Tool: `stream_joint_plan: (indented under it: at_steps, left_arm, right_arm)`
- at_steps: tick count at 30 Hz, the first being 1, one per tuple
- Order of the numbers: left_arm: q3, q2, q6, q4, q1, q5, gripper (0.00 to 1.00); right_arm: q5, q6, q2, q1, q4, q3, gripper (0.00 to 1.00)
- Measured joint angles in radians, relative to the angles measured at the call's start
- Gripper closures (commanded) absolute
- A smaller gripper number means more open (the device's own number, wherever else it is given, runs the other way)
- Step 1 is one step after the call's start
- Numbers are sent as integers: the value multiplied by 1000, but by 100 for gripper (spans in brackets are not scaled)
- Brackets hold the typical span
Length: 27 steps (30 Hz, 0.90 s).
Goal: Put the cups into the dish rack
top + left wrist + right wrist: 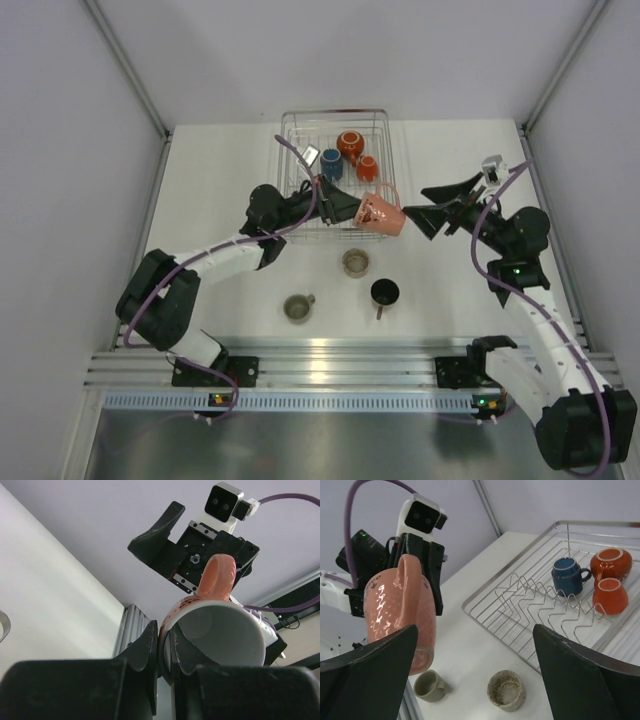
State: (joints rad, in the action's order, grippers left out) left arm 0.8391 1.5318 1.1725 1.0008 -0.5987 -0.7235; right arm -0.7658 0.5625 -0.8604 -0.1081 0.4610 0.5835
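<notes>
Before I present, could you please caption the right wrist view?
Left gripper holds the pink cup; three cups sit in the dish rack.

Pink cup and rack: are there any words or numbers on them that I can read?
None can be read. The pink cup has only a shiny bumpy pattern, and the dark marks by its rim are too blurred to read. The dish rack is bare wire with no label.

Robot lab test cell
White table (220, 170) boxed by plain panels (60, 150), aluminium rail (340, 358) along its near edge.
</notes>
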Motion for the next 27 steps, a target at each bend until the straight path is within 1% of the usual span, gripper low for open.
stream_joint_plan:
  at_steps: [6, 11, 17, 21, 27]
  left_arm:
    - [1, 3, 25, 90, 13, 2, 100]
    - [6, 3, 31, 116, 22, 14, 100]
    - [26, 9, 32, 131, 22, 18, 100]
    - [32, 24, 34, 147, 22, 22, 100]
    - [34, 34, 38, 160, 22, 28, 100]
  right_arm:
    - [-24, 10, 84, 0, 13, 19, 1]
    - [-42, 47, 90, 0, 41, 21, 1]
    - [-50, 109, 79, -19, 132, 21, 1]
    - [-45, 130, 55, -62, 179, 21, 0]
    - [-14, 129, -15, -188, 212, 21, 1]
